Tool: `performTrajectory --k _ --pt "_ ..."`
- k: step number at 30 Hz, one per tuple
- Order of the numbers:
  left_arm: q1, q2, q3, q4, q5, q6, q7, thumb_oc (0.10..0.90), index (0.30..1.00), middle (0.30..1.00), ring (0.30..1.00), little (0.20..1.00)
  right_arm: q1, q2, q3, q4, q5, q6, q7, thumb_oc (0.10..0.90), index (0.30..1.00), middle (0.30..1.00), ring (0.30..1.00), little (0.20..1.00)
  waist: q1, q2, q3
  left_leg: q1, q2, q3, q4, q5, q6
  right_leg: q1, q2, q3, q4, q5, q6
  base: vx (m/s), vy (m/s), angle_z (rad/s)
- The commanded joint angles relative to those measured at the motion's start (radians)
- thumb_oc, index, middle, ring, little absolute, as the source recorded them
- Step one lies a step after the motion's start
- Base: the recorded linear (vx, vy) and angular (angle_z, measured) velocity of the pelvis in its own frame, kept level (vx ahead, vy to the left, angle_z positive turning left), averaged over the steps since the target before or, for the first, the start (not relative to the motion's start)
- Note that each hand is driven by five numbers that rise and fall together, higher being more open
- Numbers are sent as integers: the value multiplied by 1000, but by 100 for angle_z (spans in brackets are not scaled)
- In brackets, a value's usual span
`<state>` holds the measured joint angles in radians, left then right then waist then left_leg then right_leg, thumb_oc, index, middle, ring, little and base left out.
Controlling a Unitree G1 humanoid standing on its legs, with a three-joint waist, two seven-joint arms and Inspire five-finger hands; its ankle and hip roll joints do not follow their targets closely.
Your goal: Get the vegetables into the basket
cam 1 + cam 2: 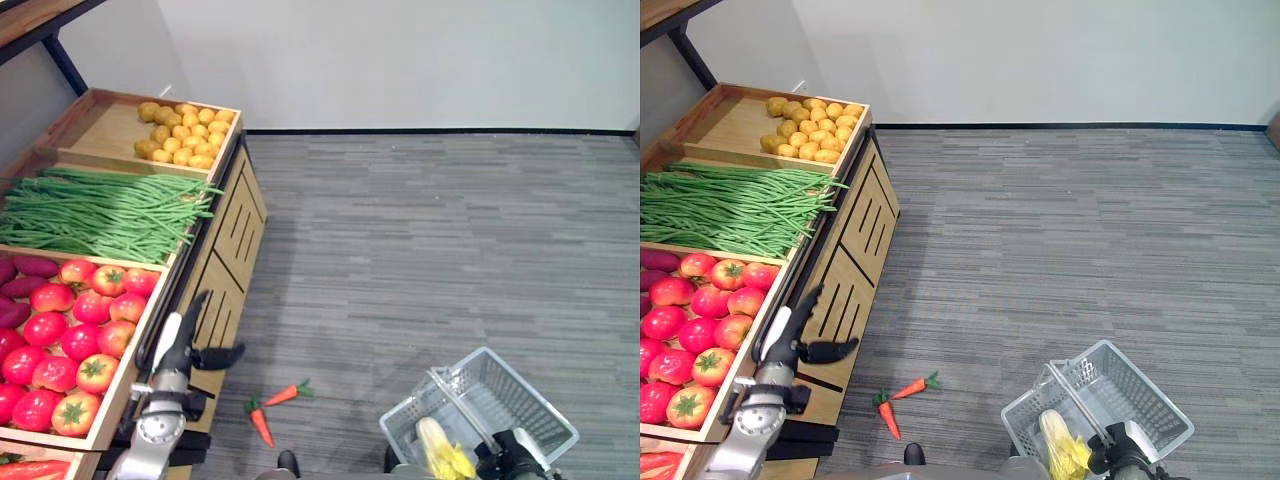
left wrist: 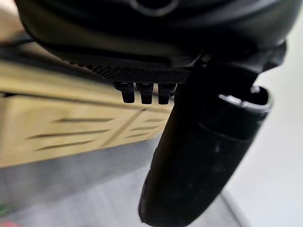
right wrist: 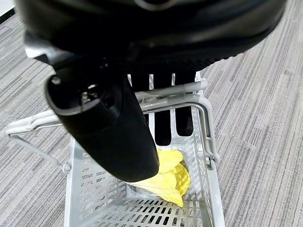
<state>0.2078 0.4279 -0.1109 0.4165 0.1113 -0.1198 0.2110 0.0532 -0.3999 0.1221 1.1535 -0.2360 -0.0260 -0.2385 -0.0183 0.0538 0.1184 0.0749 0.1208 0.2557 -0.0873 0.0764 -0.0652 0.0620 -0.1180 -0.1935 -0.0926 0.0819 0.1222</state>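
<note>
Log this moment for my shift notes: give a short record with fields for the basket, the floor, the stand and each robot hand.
basket: grey basket on the floor, handles up, holding a napa cabbage
floor: two carrots lying beside the stand
stand: potatoes, green beans, tomatoes in wooden trays
left robot hand: open, empty, at the stand's front edge
right robot hand: fingers curled round the basket's handles

Bright even indoor light, soft shadows, head views sharp, left wrist view blurred
</note>
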Motion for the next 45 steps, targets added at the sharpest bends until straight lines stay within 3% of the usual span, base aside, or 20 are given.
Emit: performTrajectory --k 1,8,13,16,20,22,25,26,33,42,45 --pt "-88 20 39 2 51 -31 37 900 1000 1000 1000 1000 -55 -32 -8 -7 10 -36 -54 400 300 300 300 300 6 -74 21 -1 14 3 0 -12 -47 27 -12 -41 12 -49 27 0 0 0" --pt "-134 -72 -28 381 83 18 60 900 1000 1000 1000 1000 -73 -24 16 15 9 -35 -58 400 300 300 300 300 10 -71 37 -2 22 -14 3 -2 -48 17 -6 -51 71 -86 11 -5 -40 6" --pt "-166 -130 -15 620 53 49 83 900 1000 1000 1000 1000 -86 -15 40 21 9 -38 -60 400 300 300 300 300 20 -69 49 -12 34 -34 12 10 -53 -1 3 -68 123 -117 -6 -28 -76 14" --pt "-174 -169 1 775 43 72 84 900 1000 1000 1000 1000 -103 -9 70 40 5 -39 -57 400 300 300 300 300 39 -66 64 -39 50 -70 8 49 -74 0 25 -97 110 -125 -23 -64 -158 26" --pt "-181 -191 -6 789 17 69 86 900 1000 1000 1000 1000 -115 -16 81 43 12 -41 -64 400 300 300 300 300 62 -58 98 -125 69 -138 0 119 -112 -22 21 -167 106 -127 -29 -153 -121 50" --pt "-188 -205 -28 782 24 67 86 900 1000 1000 1000 1000 -117 -21 67 57 23 -41 -70 400 300 300 300 300 52 -59 110 -126 78 -68 19 105 -89 -36 -11 -238 123 -124 -30 -179 -88 102" --pt "-189 -207 -37 769 31 70 84 900 1000 1000 1000 1000 -121 -18 56 75 40 -36 -70 400 300 300 300 300 23 -66 101 -99 88 105 109 20 -80 -33 -30 -301 100 -131 -32 -93 -81 168" --pt "-192 -205 -38 771 36 72 90 900 1000 1000 1000 1000 -125 -12 49 80 51 -31 -69 400 300 300 300 300 19 -62 96 -99 67 163 121 -5 -76 -32 -40 -343 92 -111 -27 -103 -1 147" --pt "-187 -195 -40 772 75 80 91 900 1000 1000 1000 1000 -132 -8 41 82 50 -27 -67 400 300 300 300 300 19 -60 90 -67 46 196 71 -11 -56 -17 -62 -378 106 -91 -10 33 108 51" --pt "-206 -148 -27 764 92 76 98 900 1000 1000 1000 1000 -139 38 61 84 45 -21 -58 400 300 300 300 300 44 -129 102 -76 2 194 86 -75 -6 -26 -122 -374 150 -56 34 59 124 2" --pt "-204 -146 -30 747 94 76 96 900 1000 1000 1000 1000 -143 42 62 91 44 -17 -53 400 300 300 300 300 50 -134 103 -73 -11 193 82 -86 6 -29 -134 -371 164 -47 45 65 137 -1"
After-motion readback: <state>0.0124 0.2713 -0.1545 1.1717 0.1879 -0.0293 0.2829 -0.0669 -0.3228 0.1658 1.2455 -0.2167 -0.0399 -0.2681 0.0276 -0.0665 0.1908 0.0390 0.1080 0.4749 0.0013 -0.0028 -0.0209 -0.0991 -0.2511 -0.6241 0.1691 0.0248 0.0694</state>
